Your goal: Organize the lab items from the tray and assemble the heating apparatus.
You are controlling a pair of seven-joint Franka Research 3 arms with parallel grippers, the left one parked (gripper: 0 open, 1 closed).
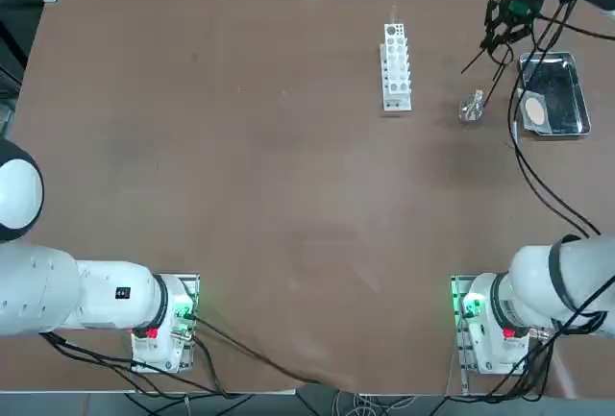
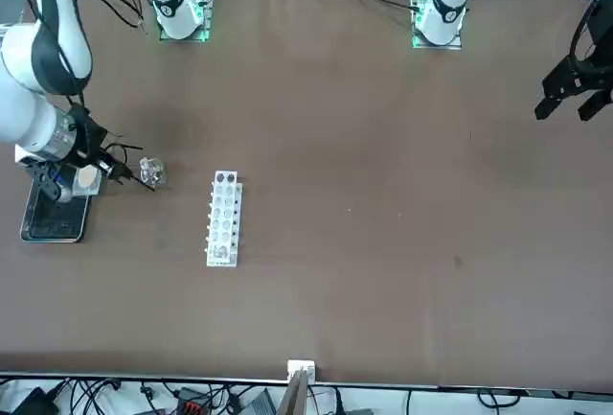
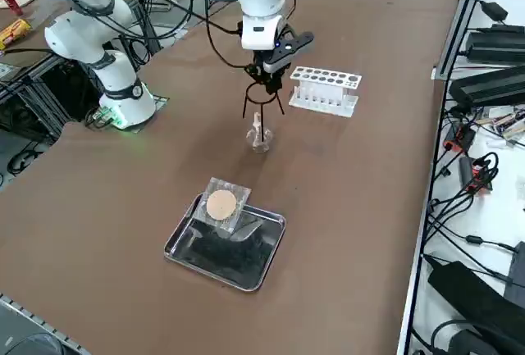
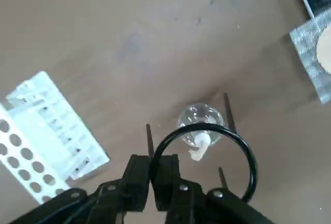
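Observation:
My right gripper (image 4: 153, 169) is shut on the ring of the black wire tripod (image 4: 228, 113), holding it legs-down in the air. The tripod (image 3: 262, 102) hangs just above the small clear glass burner (image 3: 260, 137), which stands on the table between the rack and the tray. Through the ring I see the burner (image 4: 200, 123) and its wick. The grey mesh with the beige disc (image 3: 221, 205) lies over the rim of the steel tray (image 3: 246, 281) at the end nearer the burner. From overhead, the gripper (image 1: 506, 14) is at the far right, with the burner (image 1: 471, 109) and the tray (image 1: 582, 99) close by.
A white holed test-tube rack (image 1: 396, 65) stands left of the burner in the top view, a short way off. Cables trail from the right arm over the table near the tray. The table's far edge, with more cables, lies just beyond the gripper.

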